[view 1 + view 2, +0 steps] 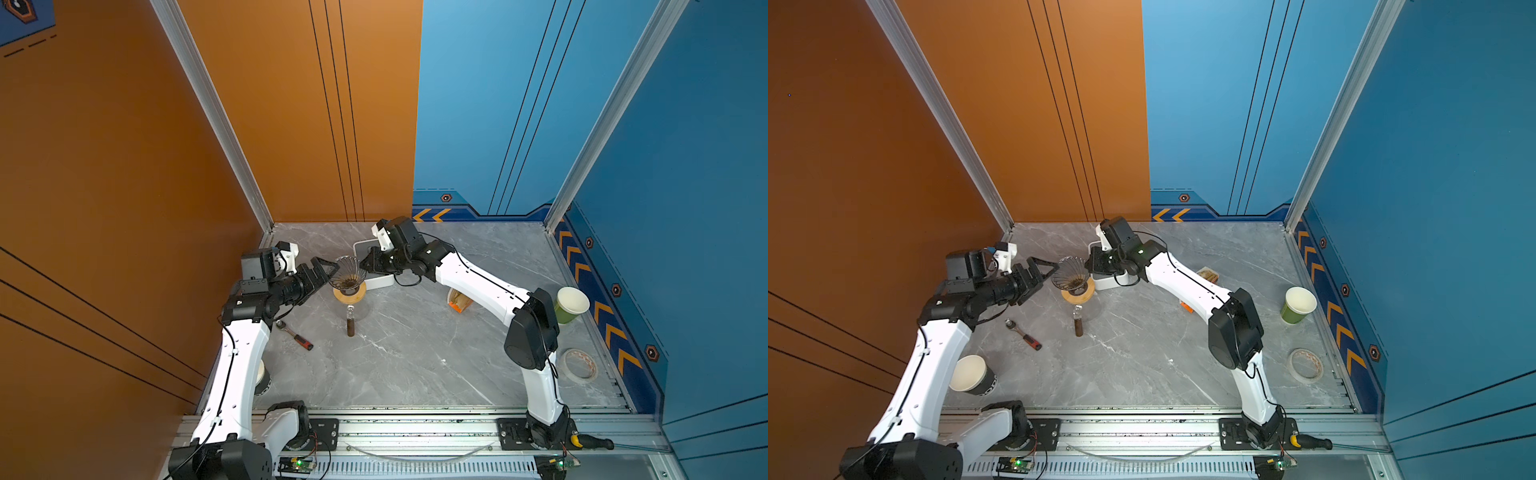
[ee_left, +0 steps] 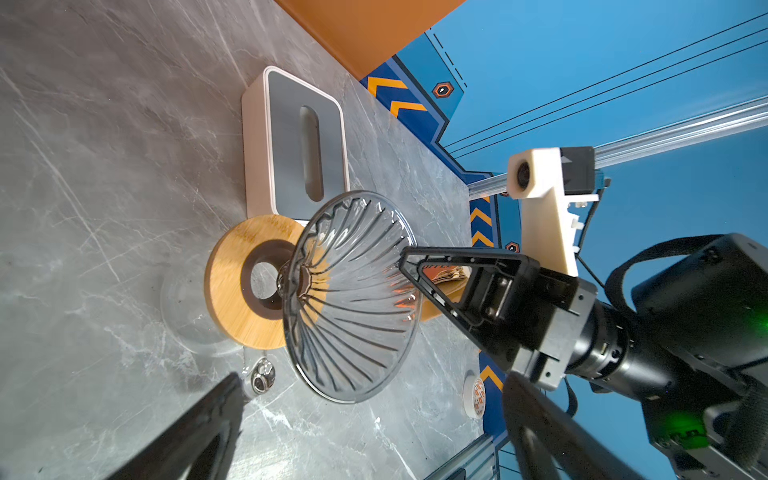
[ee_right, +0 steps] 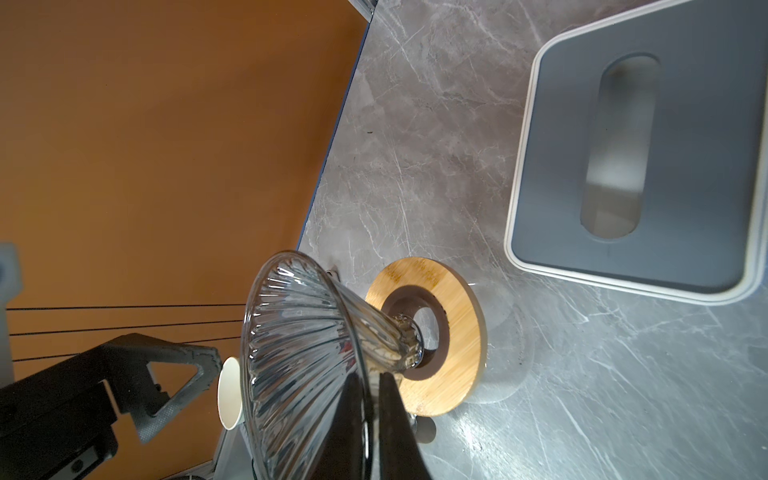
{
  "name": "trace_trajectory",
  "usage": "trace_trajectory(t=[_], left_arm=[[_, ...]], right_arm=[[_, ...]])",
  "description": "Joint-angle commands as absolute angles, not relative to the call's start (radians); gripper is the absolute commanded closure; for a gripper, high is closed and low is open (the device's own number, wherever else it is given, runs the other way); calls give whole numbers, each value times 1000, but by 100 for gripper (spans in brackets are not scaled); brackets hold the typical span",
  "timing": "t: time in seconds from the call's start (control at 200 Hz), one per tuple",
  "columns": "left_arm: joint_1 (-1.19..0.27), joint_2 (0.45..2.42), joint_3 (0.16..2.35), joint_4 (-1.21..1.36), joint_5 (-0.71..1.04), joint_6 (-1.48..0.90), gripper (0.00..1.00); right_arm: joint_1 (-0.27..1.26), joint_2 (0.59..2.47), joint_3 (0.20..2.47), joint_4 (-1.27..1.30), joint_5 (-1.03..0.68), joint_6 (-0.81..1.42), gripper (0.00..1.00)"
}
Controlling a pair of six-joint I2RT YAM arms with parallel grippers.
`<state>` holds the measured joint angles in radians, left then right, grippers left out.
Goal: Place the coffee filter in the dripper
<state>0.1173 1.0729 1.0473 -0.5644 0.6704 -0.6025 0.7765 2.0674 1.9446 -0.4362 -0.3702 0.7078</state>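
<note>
right gripper [image 3: 376, 399]: fingers [image 3: 395, 432] are dark, blurred and clipped by the frame edge in its wrist view. In both top views its grip point on the dripper [image 1: 348, 272] is too small and dark to make out.
left gripper [image 1: 322, 277]: fingers [image 2: 199, 436] are out of focus and cut off in its wrist view.
tan-and-orange item [image 1: 459, 300], right of centre, is mostly under the right forearm, so can't ID it.
paper cup [image 1: 261, 372], near left, is almost fully behind the left arm in a top view.
white box [image 1: 380, 283] is half covered by the right wrist.
glass server [image 2: 183, 307] is a faint outline, partly under the wooden ring [image 2: 232, 291].

An orange wall [image 1: 104, 145] and a blue wall [image 1: 685, 166] enclose the grey marble-patterned tabletop [image 1: 415, 365], evenly lit.
</note>
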Motion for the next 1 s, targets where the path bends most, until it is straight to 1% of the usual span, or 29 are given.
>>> trace_trajectory(t=[0.0,0.581,0.996], left_arm=[[100,1083,1037,-540,665,-597,2],[41,1159,1003,-502,618,-575,2],[29,1184,1011,-499,589,-565,2]], right_arm=[[781,2104,1977,-420,-373,726,92],[773,2137,1970,-405,-381,741,92],[775,2117,1971,-388,-394,752,88]])
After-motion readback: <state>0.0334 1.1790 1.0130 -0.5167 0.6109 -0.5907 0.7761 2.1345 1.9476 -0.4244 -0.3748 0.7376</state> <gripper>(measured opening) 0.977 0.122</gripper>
